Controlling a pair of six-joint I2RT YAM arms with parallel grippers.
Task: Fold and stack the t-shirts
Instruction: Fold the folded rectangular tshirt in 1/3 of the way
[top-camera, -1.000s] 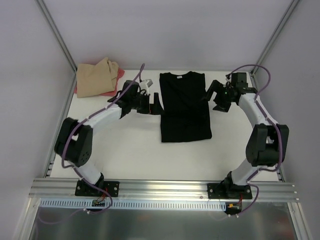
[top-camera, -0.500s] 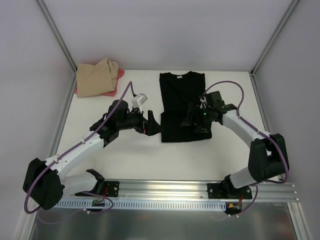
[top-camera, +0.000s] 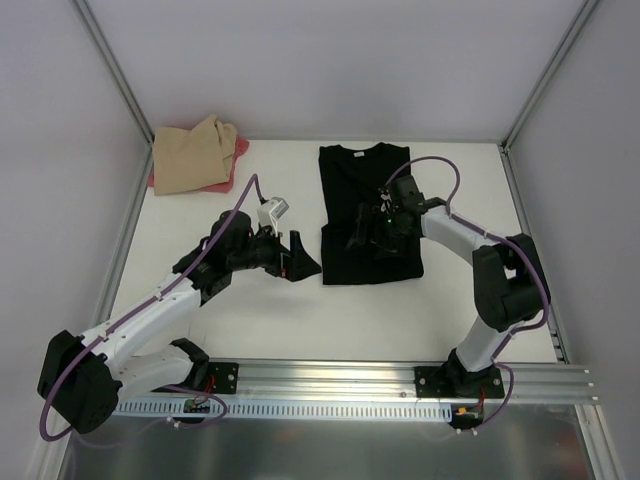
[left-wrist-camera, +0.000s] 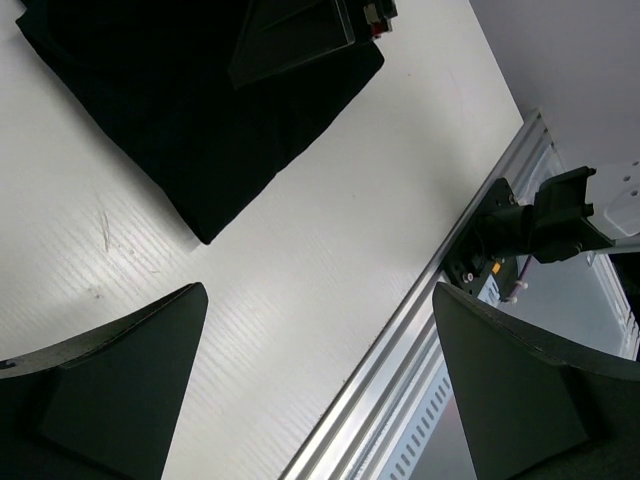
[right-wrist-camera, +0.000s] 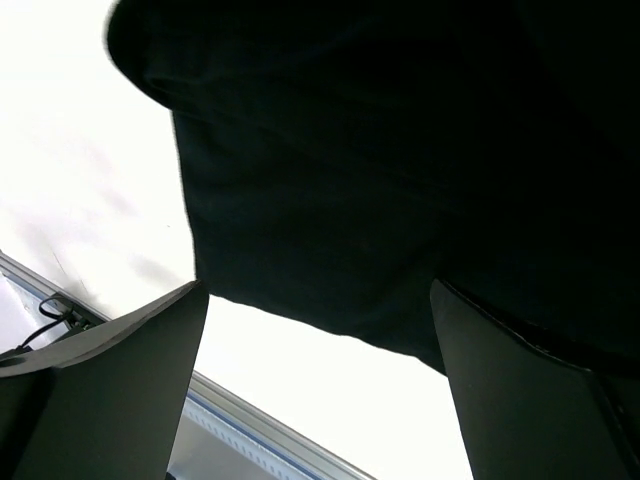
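Observe the black shirt (top-camera: 360, 180): it lies as a narrow rectangle at mid-table, collar at the far side. Bare table (top-camera: 300, 320) runs from its near hem to the rail (top-camera: 330, 375). The left claw (top-camera: 303, 262) sits just beside the near-left corner, jaws wide, holding nothing. The right claw (top-camera: 363, 235), jaws equally wide and empty, hovers over the shirt's near half, arm bent inward. The tan shirt (top-camera: 195, 152) lies on the pink-red shirt (top-camera: 238, 150) in the far-left corner.

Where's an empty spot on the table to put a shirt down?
The biggest bare patch is between the black shirt and the front rail. A smaller one sits between the tan shirt and the black one. Crowded: at the black shirt, where the left gripper and right gripper hover.
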